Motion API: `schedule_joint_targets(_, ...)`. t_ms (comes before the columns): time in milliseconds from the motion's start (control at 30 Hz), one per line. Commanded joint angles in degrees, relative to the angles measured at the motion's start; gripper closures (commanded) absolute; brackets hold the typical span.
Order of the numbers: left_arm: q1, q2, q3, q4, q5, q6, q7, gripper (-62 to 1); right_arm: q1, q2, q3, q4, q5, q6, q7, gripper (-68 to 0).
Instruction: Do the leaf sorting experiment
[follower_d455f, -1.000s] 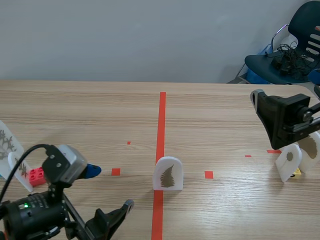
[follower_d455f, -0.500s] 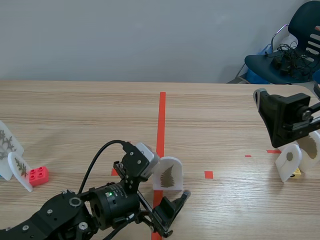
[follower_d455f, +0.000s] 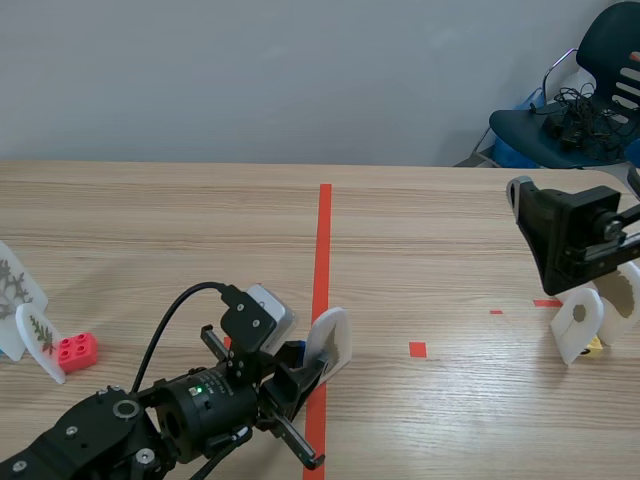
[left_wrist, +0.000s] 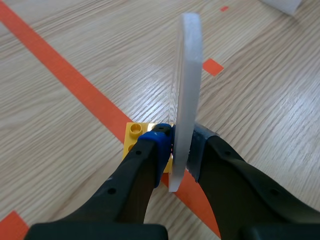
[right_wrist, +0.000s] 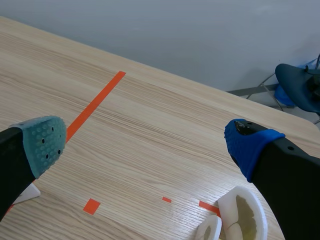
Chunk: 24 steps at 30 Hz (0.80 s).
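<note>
Left gripper (left_wrist: 180, 146): I see its two fingers pinching the white arched plastic plaque (left_wrist: 186, 90) low down, blue pad (left_wrist: 156, 145) on one face and the other pad on the opposite face. In the scene view this gripper (follower_d455f: 300, 368) sits just short of the middle of the table.
Plaque: it stands edge-on between my left fingers; from the scene view it (follower_d455f: 330, 343) leans, right beside the long orange-red tape line (follower_d455f: 323, 250). I cannot tell whether its foot rests on the table.
Small yellow studded toy brick (left_wrist: 136, 134): at the plaque's foot, lying on the tape, touching the blue pad.
Right gripper (right_wrist: 147, 142): fingers spread wide with nothing between them, held above the wooden table (right_wrist: 150, 100); the right arm (follower_d455f: 568, 235) hangs at the table's right edge.
Right side: two more white arched plaques, one with a small round brown leaf (follower_d455f: 578, 322) and one behind it (follower_d455f: 625, 297), close together below the right arm.
Left side: a white plaque with a pale branching leaf (follower_d455f: 14, 288), a smaller fern plaque (follower_d455f: 40, 340) in front, and a red studded brick (follower_d455f: 76, 350) just beside it.
Background: a dark blue chair (follower_d455f: 590, 100) beyond the table.
</note>
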Motion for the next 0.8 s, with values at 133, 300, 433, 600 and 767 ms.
schedule_joint_targets(133, 11.4, -4.9, -8.2, 18.1, -5.5, -0.3, 1.4, -7.4, 0.8, 0.3, 2.1, 0.0, 0.4, 0.0, 0.9, -67.9)
schedule_joint_targets(300, 22.0, -6.0, -17.9, 27.5, -7.9, -0.3, 2.1, -7.4, 0.8, 0.3, 2.2, 0.0, 0.4, 0.0, 0.9, -67.9)
schedule_joint_targets(433, 27.1, -5.6, -24.2, 28.1, -10.6, 0.2, 2.1, -7.4, 0.8, 0.3, 2.2, 0.0, 0.4, 0.0, 0.9, -67.9)
schedule_joint_targets(600, 27.9, -5.5, -28.4, 25.6, -10.6, 6.2, 1.5, -7.4, 0.9, 0.3, 2.2, 0.0, 0.4, 0.0, 0.9, -67.9)
schedule_joint_targets(767, 25.1, -5.6, -30.1, 19.5, -10.6, 10.7, 0.5, -7.4, 0.9, 0.3, 2.2, 0.0, 0.4, 0.0, 0.9, -67.9)
